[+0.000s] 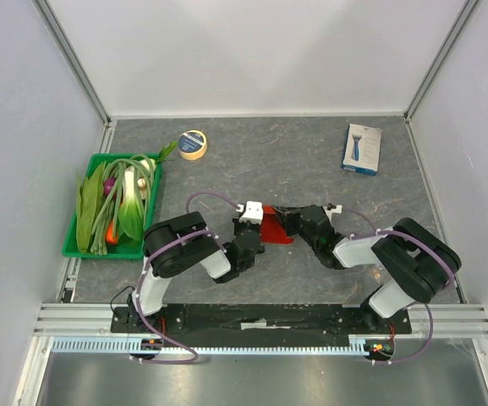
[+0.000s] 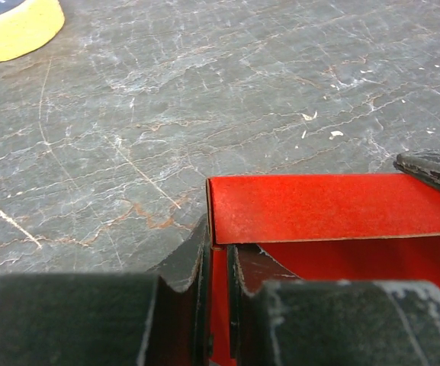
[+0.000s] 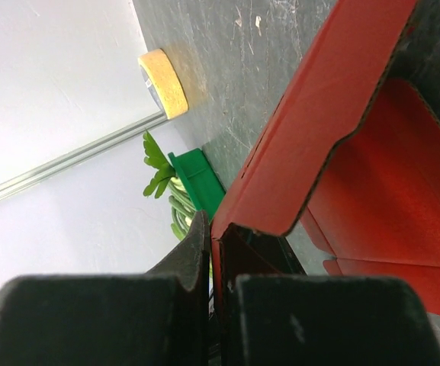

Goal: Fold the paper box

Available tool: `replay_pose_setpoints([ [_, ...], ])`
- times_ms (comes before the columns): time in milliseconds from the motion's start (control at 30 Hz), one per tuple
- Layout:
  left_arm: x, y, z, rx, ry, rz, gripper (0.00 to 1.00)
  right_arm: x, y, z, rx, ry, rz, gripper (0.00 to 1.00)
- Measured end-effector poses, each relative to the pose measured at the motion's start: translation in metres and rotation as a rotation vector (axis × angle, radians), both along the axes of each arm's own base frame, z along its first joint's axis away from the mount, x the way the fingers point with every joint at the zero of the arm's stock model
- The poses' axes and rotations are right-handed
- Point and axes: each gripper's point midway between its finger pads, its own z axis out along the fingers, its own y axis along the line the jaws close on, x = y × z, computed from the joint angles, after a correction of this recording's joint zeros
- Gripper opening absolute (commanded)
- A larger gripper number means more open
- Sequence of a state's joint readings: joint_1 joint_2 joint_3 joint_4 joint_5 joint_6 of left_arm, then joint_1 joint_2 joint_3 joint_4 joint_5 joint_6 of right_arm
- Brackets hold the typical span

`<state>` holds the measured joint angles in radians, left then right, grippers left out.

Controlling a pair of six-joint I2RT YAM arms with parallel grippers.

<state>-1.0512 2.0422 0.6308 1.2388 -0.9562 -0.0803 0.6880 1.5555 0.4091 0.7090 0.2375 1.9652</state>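
Observation:
The red paper box [image 1: 275, 229] sits partly folded mid-table, between my two grippers. My left gripper [image 1: 257, 234] meets it from the left. In the left wrist view the left gripper [image 2: 218, 255] is shut on an upright red wall of the paper box [image 2: 334, 207], and a long flap folds over just beyond the fingertips. My right gripper [image 1: 291, 222] comes in from the right. Its wrist view shows the right gripper [image 3: 216, 255] shut on a thin edge of the paper box [image 3: 322, 122], whose panels rise up and to the right. One dark right fingertip [image 2: 433, 168] rests on the flap.
A yellow tape roll [image 1: 193, 144] lies at the back left. A green tray [image 1: 83, 253] of leafy vegetables stands along the left edge. A white-and-blue retail box [image 1: 362, 149] lies at the back right. White walls enclose the table on three sides.

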Motion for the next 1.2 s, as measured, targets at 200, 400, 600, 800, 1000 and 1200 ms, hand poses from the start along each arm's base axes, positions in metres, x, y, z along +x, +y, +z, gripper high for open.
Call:
replay_pose_setpoints([
  [200,-0.006,0.005,-0.001,0.020,0.016,-0.025,0.48,-0.001,0.003,0.000,0.019,0.006,0.000,0.00],
  [400,-0.033,0.027,0.021,-0.027,0.068,-0.155,0.64,0.001,0.008,0.000,0.014,0.029,0.015,0.00],
  [600,-0.066,0.054,0.032,-0.165,0.113,-0.240,0.57,0.013,0.013,0.004,-0.016,0.087,0.029,0.00],
  [800,-0.061,0.061,0.010,-0.113,0.205,-0.182,0.62,0.024,0.008,0.004,-0.018,0.143,0.045,0.00],
  [1000,-0.015,0.066,-0.009,-0.121,0.261,-0.125,0.62,0.028,0.006,0.002,0.009,0.170,0.063,0.00],
  [1200,0.003,0.049,0.001,-0.127,0.204,-0.260,0.57,0.033,0.007,0.001,0.026,0.188,0.070,0.01],
])
